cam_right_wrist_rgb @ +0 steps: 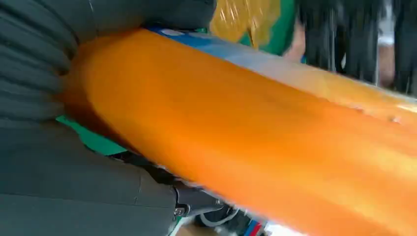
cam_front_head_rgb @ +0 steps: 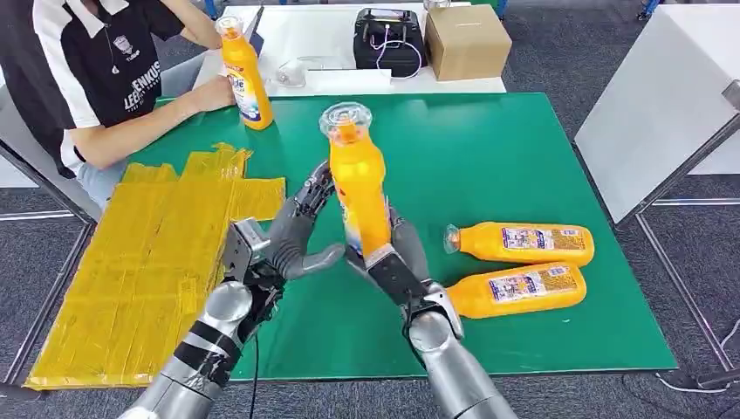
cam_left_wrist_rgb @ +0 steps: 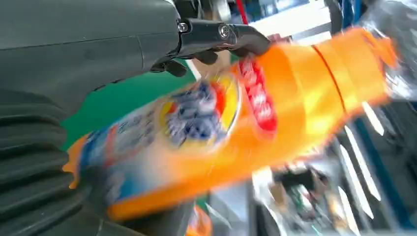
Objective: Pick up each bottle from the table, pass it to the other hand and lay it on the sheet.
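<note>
My right hand grips an orange bottle by its lower end and holds it upright above the green table, clear cap up. My left hand is beside the bottle with its fingers spread; the fingertips reach its side and the thumb points under it. In the left wrist view the bottle lies close between the thumb and the dark fingers. The right wrist view shows the bottle's blurred orange body. Two more orange bottles lie on their sides to the right. The yellow sheet covers the table's left part.
A person sits at the far left corner, one hand on another upright orange bottle. Behind the green table stand a black device and a cardboard box. A white table stands at the right.
</note>
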You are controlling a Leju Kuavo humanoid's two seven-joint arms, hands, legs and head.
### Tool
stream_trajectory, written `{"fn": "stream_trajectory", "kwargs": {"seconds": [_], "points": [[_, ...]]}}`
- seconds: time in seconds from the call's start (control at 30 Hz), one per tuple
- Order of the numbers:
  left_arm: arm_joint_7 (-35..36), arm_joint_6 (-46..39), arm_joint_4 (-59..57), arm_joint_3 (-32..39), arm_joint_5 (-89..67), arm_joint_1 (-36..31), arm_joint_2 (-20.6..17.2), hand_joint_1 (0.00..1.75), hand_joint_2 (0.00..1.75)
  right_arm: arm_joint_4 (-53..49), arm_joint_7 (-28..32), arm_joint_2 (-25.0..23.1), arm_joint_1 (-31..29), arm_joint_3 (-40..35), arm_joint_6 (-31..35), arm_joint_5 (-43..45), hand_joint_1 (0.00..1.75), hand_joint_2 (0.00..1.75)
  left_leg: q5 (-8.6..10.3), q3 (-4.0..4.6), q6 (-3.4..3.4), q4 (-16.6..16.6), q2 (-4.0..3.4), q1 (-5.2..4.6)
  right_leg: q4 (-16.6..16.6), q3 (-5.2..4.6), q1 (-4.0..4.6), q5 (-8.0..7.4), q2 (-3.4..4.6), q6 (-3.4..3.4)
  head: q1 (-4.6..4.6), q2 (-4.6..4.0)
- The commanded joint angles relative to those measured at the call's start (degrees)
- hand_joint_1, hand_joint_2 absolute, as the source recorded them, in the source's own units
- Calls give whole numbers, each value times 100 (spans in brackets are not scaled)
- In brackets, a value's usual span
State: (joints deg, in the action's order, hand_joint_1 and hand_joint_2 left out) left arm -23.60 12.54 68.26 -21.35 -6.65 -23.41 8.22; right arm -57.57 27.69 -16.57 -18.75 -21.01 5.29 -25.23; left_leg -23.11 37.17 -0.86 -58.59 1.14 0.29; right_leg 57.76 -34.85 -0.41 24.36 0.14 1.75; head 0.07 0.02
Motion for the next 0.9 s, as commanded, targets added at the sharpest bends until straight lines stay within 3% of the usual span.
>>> {"fn": "stream_trajectory", "kwargs": {"seconds": [0.03,0.17,0.4,0.43,0.83,0.87,0.9], "points": [[239,-1353,-717,-349,-1187,-516,197,0,175,550,-66,-12,-49,-1064,61,-313,175,175,-5,-19,2,5,1,6,-9,24,6,5,-8,-2,4,0],[512,-2265,-1093,-98,-2085,-653,348,0,175,531,-86,-30,15,-1140,57,-348,175,175,-12,-36,-1,1,8,13,-19,52,15,12,-22,-1,7,0],[285,-2066,-1337,295,-1764,-725,465,0,175,667,-131,-53,-23,-1260,102,-431,175,175,-9,-23,4,0,-3,7,-8,34,7,8,-8,-4,2,0],[195,-1925,-1327,386,-1603,-719,485,23,175,740,-139,-69,-40,-1271,132,-429,175,175,-14,-40,5,3,-7,10,-16,52,11,12,-7,-6,5,0],[153,-1915,-1294,437,-1538,-704,498,23,175,772,-137,-78,-45,-1267,137,-417,175,175,-4,-6,2,0,-2,3,-5,12,4,3,-3,-2,4,0],[153,-1915,-1294,437,-1538,-704,498,23,175,772,-137,-78,-45,-1267,137,-417,175,175,-18,-42,4,1,-9,12,-16,54,14,13,-5,-4,2,0],[153,-1915,-1294,437,-1538,-704,498,175,175,772,-137,-78,-45,-1267,137,-417,175,175,-5,-10,2,-1,1,5,-5,18,6,5,-8,-2,2,0]]}}
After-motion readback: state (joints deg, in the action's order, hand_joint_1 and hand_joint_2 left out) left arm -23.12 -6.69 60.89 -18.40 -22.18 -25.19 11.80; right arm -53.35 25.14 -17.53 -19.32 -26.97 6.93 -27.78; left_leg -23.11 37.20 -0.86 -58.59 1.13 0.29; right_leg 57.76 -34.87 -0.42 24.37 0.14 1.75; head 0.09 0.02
